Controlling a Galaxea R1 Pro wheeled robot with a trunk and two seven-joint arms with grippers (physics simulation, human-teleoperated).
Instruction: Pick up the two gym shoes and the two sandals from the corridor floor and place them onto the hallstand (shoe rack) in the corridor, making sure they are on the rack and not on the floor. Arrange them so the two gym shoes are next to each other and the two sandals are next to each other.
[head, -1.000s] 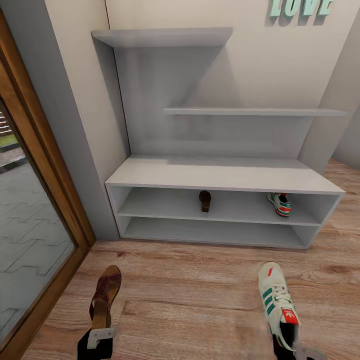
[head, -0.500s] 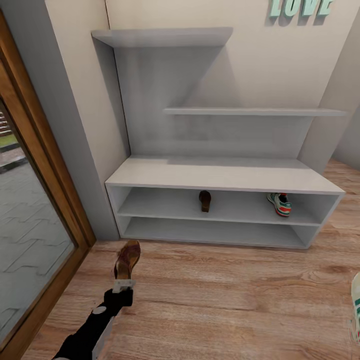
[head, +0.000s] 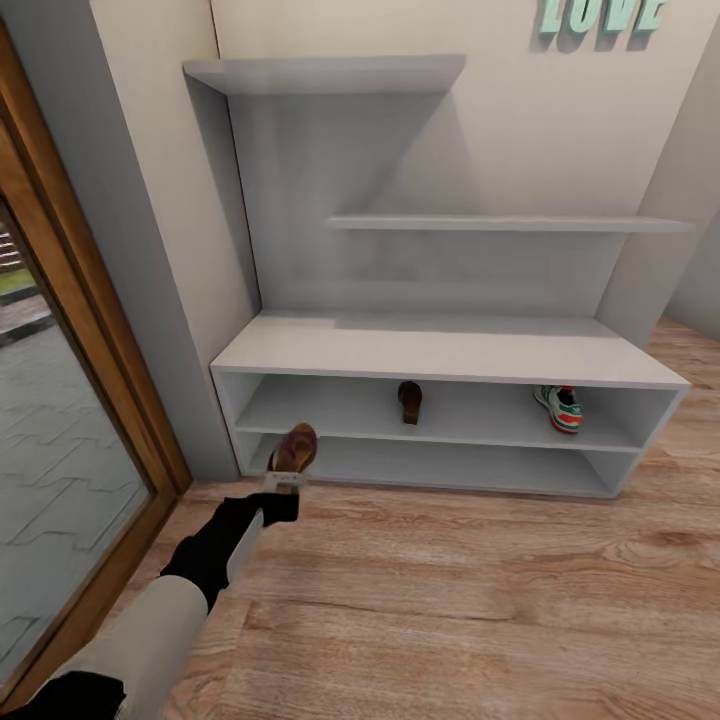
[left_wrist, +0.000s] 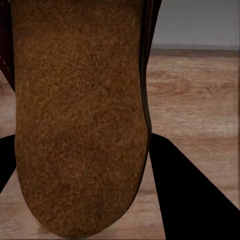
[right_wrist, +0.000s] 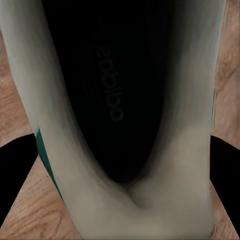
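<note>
Right gripper: clamped on a gym shoe (right_wrist: 125, 190), heel end toward the wrist, the opening running away along the fingers.
Left gripper (head: 284, 482): clamped on a sandal's heel.
Held sandal (head: 295, 447): toe points far, at the hallstand (head: 440, 352); long axis near-to-far, just before the left end of the shelf openings.
Shelved sandal (head: 410, 400): upper open shelf, middle, to the right of the held one.
Shelved gym shoe (head: 560, 407): same shelf, far right.

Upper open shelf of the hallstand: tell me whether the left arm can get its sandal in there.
Probably yes: the left gripper holds the sandal just before the hallstand, and the shelf's left end lies bare.
</note>
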